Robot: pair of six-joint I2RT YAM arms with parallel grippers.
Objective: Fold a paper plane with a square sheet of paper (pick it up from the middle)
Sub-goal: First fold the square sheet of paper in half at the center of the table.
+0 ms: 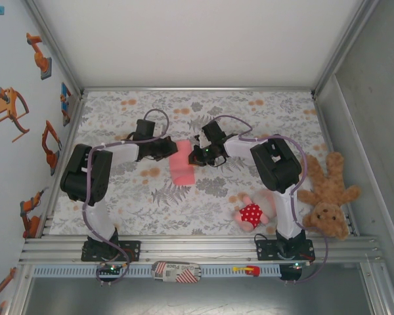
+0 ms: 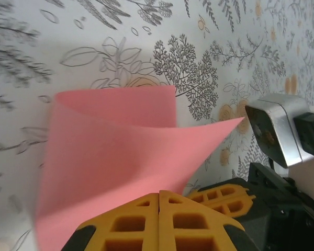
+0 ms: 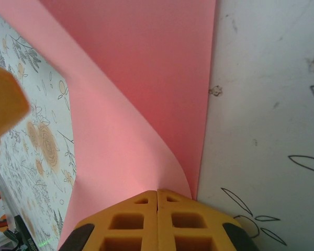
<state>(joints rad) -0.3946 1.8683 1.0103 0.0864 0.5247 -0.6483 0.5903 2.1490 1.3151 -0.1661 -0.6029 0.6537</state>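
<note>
My left arm: elbow raised high on the left side, forearm reaching inward toward the middle of the table point(image 1: 217, 190).
My right arm: mirrored, elbow up on the right, forearm reaching leftward.
My left pincer point(image 1: 168, 149): clenched on the square sheet of paper point(image 2: 115, 151), its yellow waffle-patterned fingers point(image 2: 146, 203) pressed together.
My right pincer point(image 1: 198, 155): clamped on the opposite edge of the same sheet.
Paper: thin, smooth, salmon-pink, held between both pincers and curling in a soft bend (I see no sharp crease).
Table surface: floral print, grey leaves and orange blooms.
Near my right base: pink plush doll point(image 1: 251, 213) and fuzzy brown teddy bear point(image 1: 328, 193), well apart from the sheet.
</note>
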